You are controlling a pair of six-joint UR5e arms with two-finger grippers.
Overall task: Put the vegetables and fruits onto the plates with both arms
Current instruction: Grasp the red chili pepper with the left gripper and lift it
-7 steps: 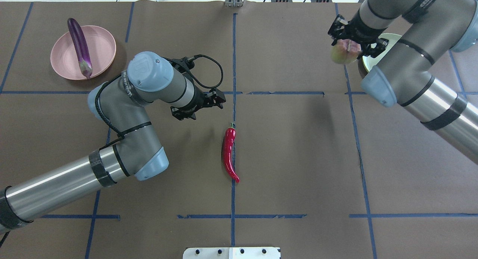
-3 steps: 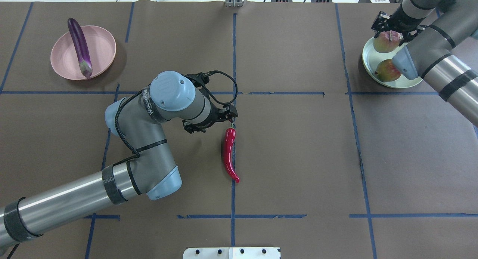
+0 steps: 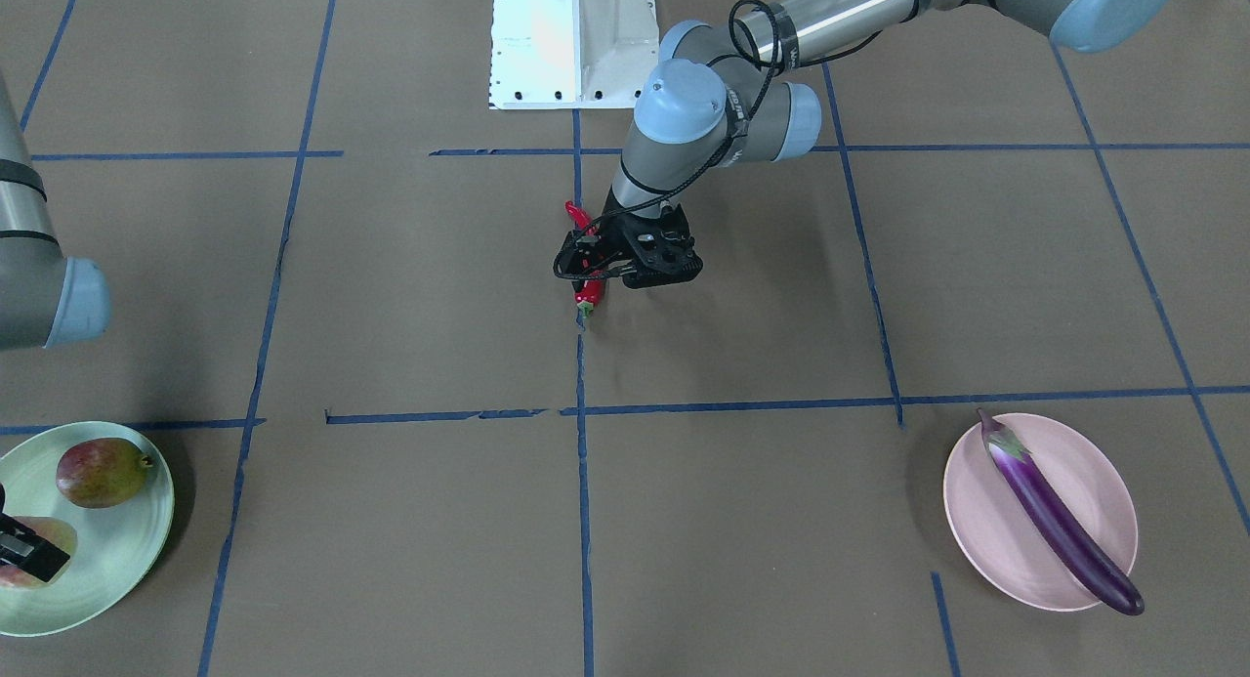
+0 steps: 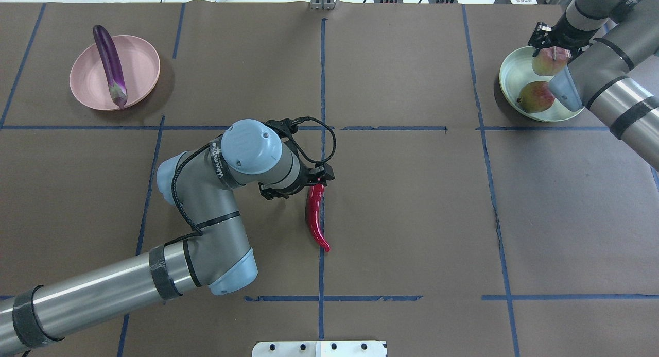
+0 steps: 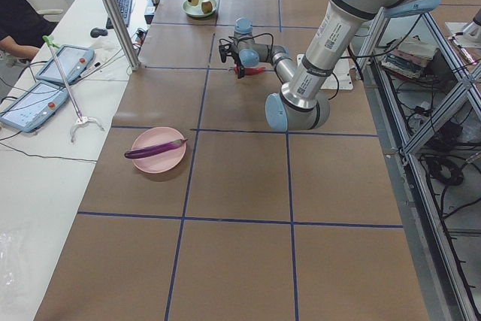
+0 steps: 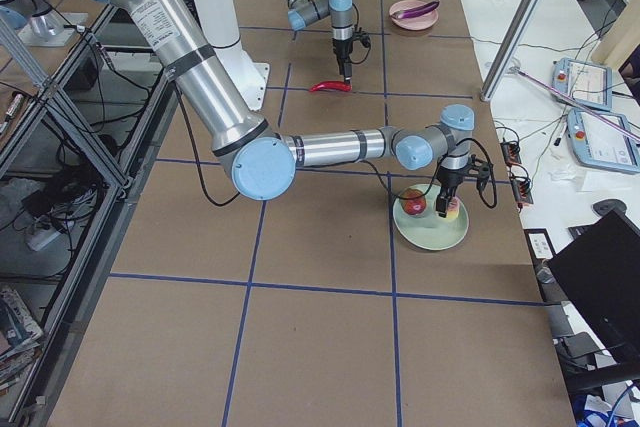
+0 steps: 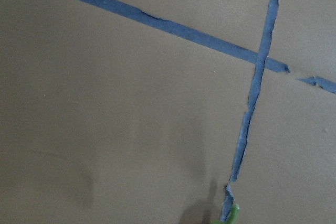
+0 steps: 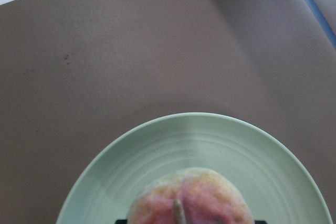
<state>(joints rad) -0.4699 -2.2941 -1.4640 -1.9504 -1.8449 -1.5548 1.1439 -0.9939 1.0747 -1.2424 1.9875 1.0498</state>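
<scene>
Chili pepper (image 4: 313, 218) on counter (image 4: 412, 218), long axis toward my base; left end effector (image 4: 318, 181), jaws apart, empty, over its stem end; right end effector (image 4: 553, 50), far off, grips peach (image 4: 544, 63) at green plate (image 4: 507, 84).

Both arms are built of polished silver tubes and matt grey joint housings closed by rounded light-blue caps. The left arm (image 4: 92, 290) wears black bands round its tube, white lettering (image 4: 220, 162) runs along one grey housing, and a thin black cable (image 4: 333, 139) loops out near the wrist. The right arm (image 4: 623, 97) carries the same black bands. The left tool (image 4: 314, 184) and right tool (image 4: 551, 50) are black. The base (image 3: 571, 32) is a white block with a row of dark screws (image 3: 557, 96) along its edge
</scene>
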